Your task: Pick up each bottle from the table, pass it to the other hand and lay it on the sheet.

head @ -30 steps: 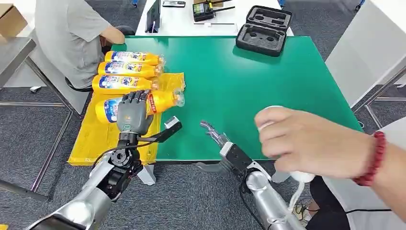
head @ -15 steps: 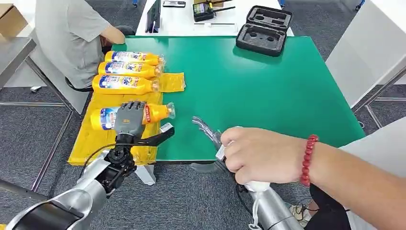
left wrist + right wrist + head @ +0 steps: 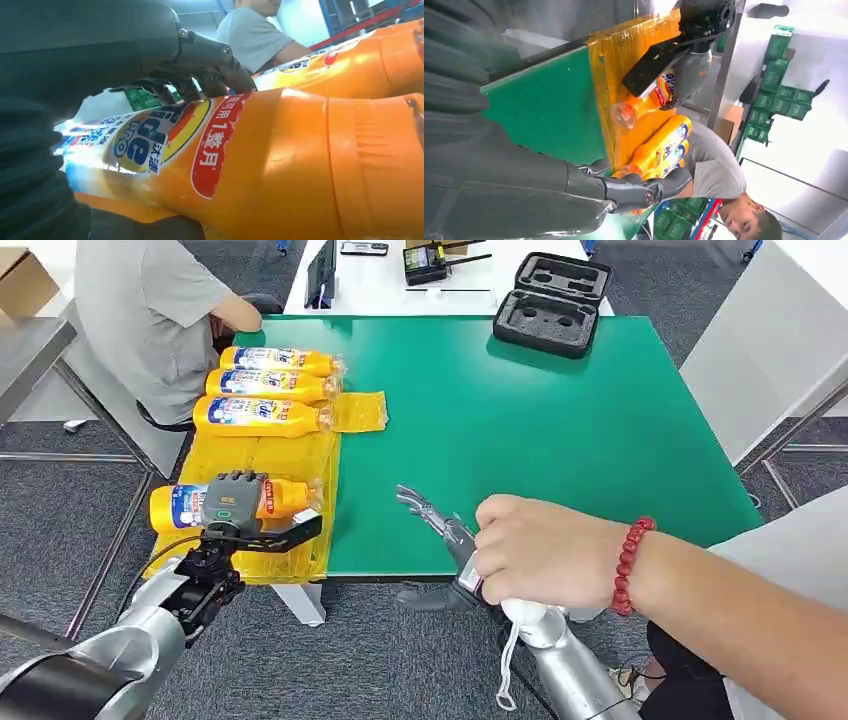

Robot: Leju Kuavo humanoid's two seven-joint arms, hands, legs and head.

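My left hand (image 3: 235, 504) grips an orange bottle (image 3: 172, 508) with a blue and white label around its middle. The bottle lies sideways over the near left end of the yellow sheet (image 3: 262, 454), its cap toward the table. The left wrist view shows that bottle (image 3: 280, 170) close up under my dark fingers (image 3: 205, 55). Three more orange bottles (image 3: 262, 386) lie side by side at the sheet's far end. My right hand (image 3: 428, 514) hovers over the near edge of the green table (image 3: 520, 420), fingers spread and holding nothing. From the right wrist I see the held bottle (image 3: 644, 102).
A person's hand (image 3: 545, 558) with a red bead bracelet holds a white object above my right wrist. Another person in a grey shirt (image 3: 140, 300) sits beyond the sheet at the far left. A black foam-lined case (image 3: 550, 290) lies at the table's far edge.
My left hand has carried the bottle left and nearer, to the sheet's near left end. The person's hand moved left to above my right wrist.
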